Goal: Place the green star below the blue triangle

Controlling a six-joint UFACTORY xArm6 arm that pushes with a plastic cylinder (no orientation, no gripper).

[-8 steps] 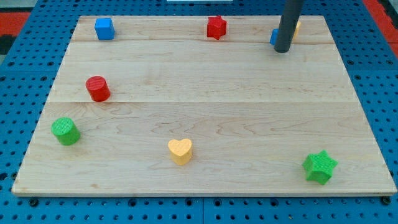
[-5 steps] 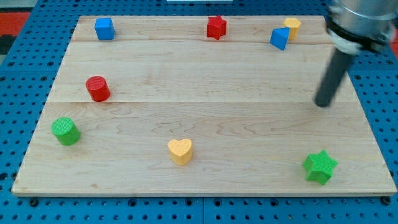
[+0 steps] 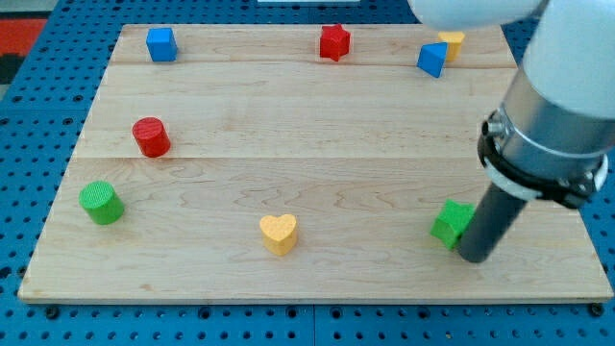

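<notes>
The green star lies near the view's bottom right of the wooden board, partly hidden by my rod. My tip rests on the board right against the star's right side. The blue triangle sits near the view's top right, far above the star, with a yellow block touching its upper right.
A red star sits at the top middle and a blue cube at the top left. A red cylinder and a green cylinder stand at the left. A yellow heart lies at the bottom middle.
My tip swept from beside the blue triangle down the board's right side to the bottom right. The green star has shifted left and slightly up from its earlier spot.
</notes>
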